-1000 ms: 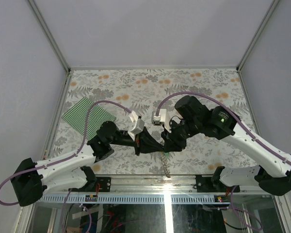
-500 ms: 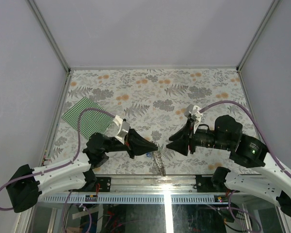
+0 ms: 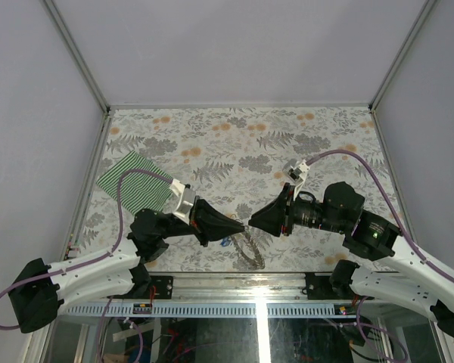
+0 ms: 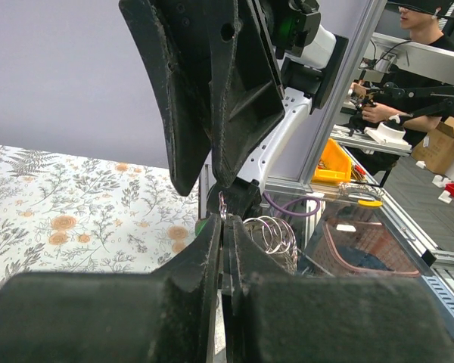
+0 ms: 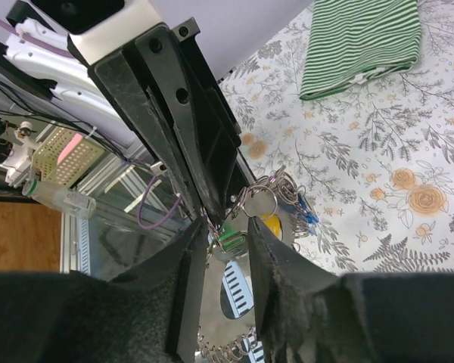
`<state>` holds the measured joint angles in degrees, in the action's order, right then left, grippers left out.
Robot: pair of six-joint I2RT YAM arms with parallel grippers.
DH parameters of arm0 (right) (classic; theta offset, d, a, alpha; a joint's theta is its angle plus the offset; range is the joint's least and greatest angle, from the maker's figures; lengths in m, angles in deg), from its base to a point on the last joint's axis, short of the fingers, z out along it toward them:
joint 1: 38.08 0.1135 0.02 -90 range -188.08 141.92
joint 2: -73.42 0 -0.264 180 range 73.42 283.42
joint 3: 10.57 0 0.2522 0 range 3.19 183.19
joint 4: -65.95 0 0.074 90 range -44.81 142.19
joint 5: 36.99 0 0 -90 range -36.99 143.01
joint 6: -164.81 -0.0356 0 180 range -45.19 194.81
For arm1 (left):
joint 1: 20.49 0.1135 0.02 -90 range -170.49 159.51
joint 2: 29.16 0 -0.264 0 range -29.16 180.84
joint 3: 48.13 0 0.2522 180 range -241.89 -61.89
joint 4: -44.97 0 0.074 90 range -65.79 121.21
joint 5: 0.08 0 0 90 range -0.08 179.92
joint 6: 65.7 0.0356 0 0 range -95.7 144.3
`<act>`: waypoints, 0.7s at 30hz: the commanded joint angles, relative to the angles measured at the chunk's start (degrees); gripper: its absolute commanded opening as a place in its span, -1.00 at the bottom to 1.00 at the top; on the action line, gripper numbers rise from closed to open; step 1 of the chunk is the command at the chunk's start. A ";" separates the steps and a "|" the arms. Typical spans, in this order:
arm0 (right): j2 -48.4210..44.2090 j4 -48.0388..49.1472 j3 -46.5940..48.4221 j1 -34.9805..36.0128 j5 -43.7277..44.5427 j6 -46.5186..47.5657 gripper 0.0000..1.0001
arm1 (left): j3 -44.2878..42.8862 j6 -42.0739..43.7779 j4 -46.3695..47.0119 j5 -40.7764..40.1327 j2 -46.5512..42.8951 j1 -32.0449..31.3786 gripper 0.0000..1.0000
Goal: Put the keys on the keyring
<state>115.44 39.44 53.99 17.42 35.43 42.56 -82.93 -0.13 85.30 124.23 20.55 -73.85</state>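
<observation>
I find nothing to read from any of my three views: no words, labels, brands, numbers or signs.

White links, black joints, looping purple cables, one green light glowing.

In the right wrist view the green key showed plainly between the fingers of the right claw — whether it was gripped could not be told. The keyring was cut off by the bottom edge, the striped cloth by the top. What was pinched in the left claw was the keyring. From above, the other keys were too small to be told apart — and partly masked by the claw tips.
</observation>
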 commanded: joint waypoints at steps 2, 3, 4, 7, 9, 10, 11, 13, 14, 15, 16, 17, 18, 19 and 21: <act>0.23 5.13 0.53 0.30 -2.40 -1.64 -0.39 | -0.64 0.17 5.72 -1.67 -1.22 -0.34 -1.00; 0.32 5.20 0.46 0.34 -2.65 -1.66 -0.41 | -0.71 0.26 5.63 -1.58 -1.28 -0.35 -1.00; 0.38 5.27 0.37 0.31 -2.78 -1.58 -0.41 | -0.81 0.37 5.36 -1.62 -1.26 -0.39 -1.00; 0.74 4.77 0.34 0.31 -3.19 -1.45 -0.30 | -1.17 0.53 5.01 -1.50 -1.16 -0.34 -1.00; 1.05 4.05 0.47 0.30 -3.58 -1.10 -0.27 | -1.25 0.81 4.71 -1.55 -1.31 -0.37 -1.00; 1.05 3.99 0.44 0.30 -3.82 -1.07 -0.27 | -1.29 0.85 4.56 -1.59 -1.33 -0.41 -1.00; 1.09 3.90 0.43 0.30 -4.09 -1.04 -0.29 | -1.34 0.90 4.50 -1.57 -1.37 -0.39 -1.00; 1.26 3.56 0.48 0.32 -4.53 -0.98 -0.36 | -1.30 0.88 4.52 -1.62 -1.37 -0.34 -1.00; 1.30 3.28 0.52 0.31 -4.60 -0.84 -0.42 | -1.44 0.97 4.53 -1.62 -1.32 -0.37 -1.00; 1.38 3.21 0.52 0.31 -4.71 -0.73 -0.48 | -1.45 1.04 4.54 -1.69 -1.32 -0.36 -1.00; 1.36 3.22 0.44 0.30 -4.84 -0.61 -0.55 | -1.46 1.06 4.41 -1.62 -1.37 -0.38 -1.00; 1.34 3.18 0.46 0.32 -4.91 -0.50 -0.64 | -1.65 1.12 4.14 -1.56 -1.36 -0.40 -1.00; 1.32 3.10 0.52 0.31 -4.92 -0.25 -0.71 | -1.74 1.33 3.87 -1.48 -1.37 -0.39 -1.00; 1.36 2.99 0.57 0.35 -4.92 -0.06 -0.78 | -1.94 1.50 3.56 -1.42 -1.47 -0.37 -1.00; 1.30 2.99 0.72 0.31 -5.00 0.08 -0.84 | -2.22 1.83 3.00 -1.34 -1.46 -0.34 -1.00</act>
<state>116.70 40.75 53.99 17.42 31.82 41.68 -82.93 0.09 84.81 124.16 20.31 -73.85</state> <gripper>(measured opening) 0.103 0.015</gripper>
